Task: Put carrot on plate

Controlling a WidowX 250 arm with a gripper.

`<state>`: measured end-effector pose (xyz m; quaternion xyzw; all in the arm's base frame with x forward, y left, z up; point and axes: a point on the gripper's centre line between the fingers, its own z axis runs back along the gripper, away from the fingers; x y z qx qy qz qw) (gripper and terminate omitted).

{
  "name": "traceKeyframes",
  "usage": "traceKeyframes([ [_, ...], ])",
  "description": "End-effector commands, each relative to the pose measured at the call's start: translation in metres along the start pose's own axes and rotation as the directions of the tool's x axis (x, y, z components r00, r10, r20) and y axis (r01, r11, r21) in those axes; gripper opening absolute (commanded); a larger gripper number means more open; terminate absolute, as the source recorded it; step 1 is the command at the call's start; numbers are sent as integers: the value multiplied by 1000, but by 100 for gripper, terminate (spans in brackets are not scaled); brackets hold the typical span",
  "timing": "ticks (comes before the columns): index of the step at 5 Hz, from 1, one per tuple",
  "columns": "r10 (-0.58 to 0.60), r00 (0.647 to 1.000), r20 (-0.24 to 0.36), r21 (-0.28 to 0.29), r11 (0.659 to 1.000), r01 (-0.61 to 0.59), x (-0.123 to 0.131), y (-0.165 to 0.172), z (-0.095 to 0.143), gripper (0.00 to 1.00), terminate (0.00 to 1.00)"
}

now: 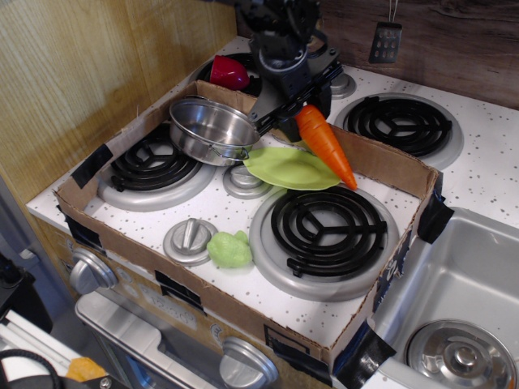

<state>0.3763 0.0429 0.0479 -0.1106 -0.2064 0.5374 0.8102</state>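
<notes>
My gripper [293,113] is shut on the thick top end of the orange carrot [324,144] and holds it in the air. The carrot slants down to the right, its tip over the right edge of the lime-green plate [290,168]. The plate lies on the stove top between the burners, just below and in front of the gripper. The carrot's green stem is hidden by the fingers.
A steel pot [212,130] stands left of the plate at the edge of the front left burner. A small pale green toy [229,249] lies near the front. A cardboard wall [389,164] rings the stove top. A red cup [229,73] sits behind. A sink [462,316] lies at right.
</notes>
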Motion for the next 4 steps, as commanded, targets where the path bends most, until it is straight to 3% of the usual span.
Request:
traceKeyframes([
  [1, -96, 995, 31, 7, 995, 96, 9, -7, 23, 100, 0],
  [3, -227, 964, 140, 183, 963, 200, -6, -28, 88, 100, 0],
  [4, -226, 967, 120, 237, 952, 193, -15, -35, 111, 100, 100],
])
